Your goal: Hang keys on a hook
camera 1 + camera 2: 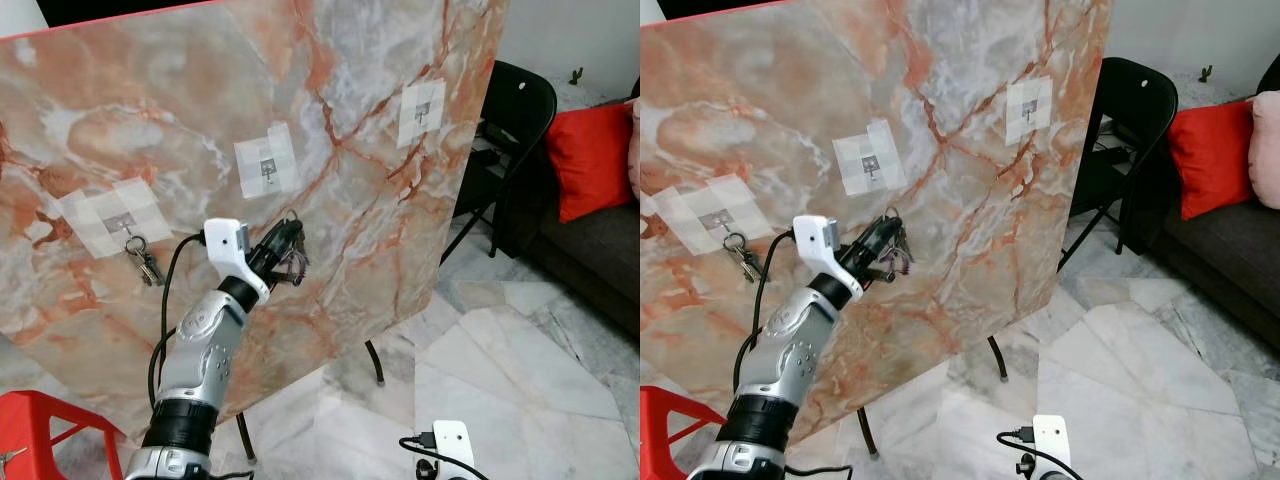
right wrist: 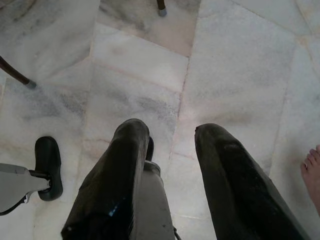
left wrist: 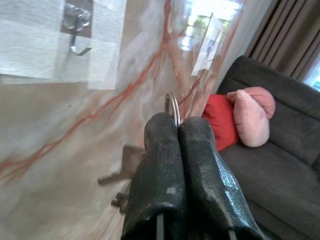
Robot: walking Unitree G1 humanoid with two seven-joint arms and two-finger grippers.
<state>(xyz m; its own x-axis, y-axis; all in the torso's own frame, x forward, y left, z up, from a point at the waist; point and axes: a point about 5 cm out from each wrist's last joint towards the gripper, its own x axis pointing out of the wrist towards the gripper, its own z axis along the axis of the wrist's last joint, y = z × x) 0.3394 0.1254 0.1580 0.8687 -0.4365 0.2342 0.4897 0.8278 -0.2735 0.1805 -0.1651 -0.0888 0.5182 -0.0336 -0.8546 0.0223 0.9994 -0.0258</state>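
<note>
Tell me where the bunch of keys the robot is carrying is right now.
The metal key bunch is pinched in the left claw, held against the marble-patterned board, just below the taped middle hook.

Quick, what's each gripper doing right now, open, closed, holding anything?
Left gripper: shut on the key ring, keys dangling, raised near the marble board.
Right gripper: open, holding nothing, hanging over the floor.

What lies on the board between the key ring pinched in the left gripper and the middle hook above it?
Bare marble board, then tape around the hook; left gripper holds the key ring below it in both eye views.
</note>
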